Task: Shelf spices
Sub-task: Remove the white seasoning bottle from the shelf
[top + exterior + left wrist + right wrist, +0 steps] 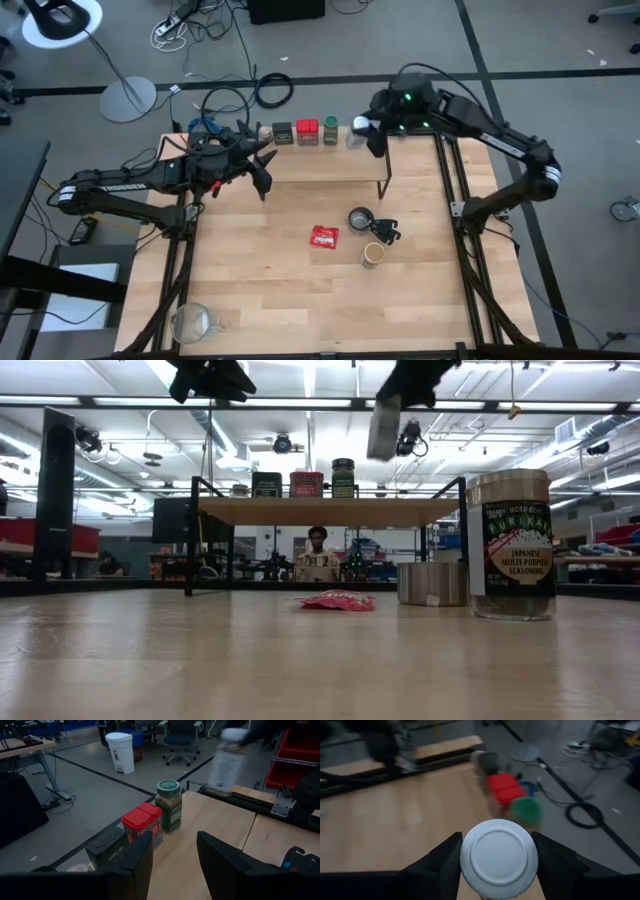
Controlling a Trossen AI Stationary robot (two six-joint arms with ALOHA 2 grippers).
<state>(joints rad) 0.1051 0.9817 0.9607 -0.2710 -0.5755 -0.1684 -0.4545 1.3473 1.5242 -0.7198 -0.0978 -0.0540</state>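
Note:
The shelf [300, 160] stands along the table's far side. On its plank stand a dark square tin [283, 132], a red tin [307, 131] and a green jar [330, 130]. My right gripper [499, 865] is shut on a white-capped jar [383, 425], above the shelf's right part beside the green jar. My left gripper [175, 865] hovers open and empty over the shelf's left part, facing the tins. A wider tan-lidded jar [374, 254] stands upright on the table [270, 300]. My right gripper pinches the white-capped jar at its cap end [466, 860] between its two fingers [445, 865], one on each side. The fingers slant down from the table's right. The cap hides the jar's body in the wrist view. The jar hangs clear above the plank [330, 510].
A flat red packet [324, 236] lies mid-table. A round metal cup [360, 218] with a black handle [386, 232] stands to its right, just behind the tan-lidded jar. A glass vessel [192, 322] sits at the near left corner. A person [317, 555] shows beyond the table.

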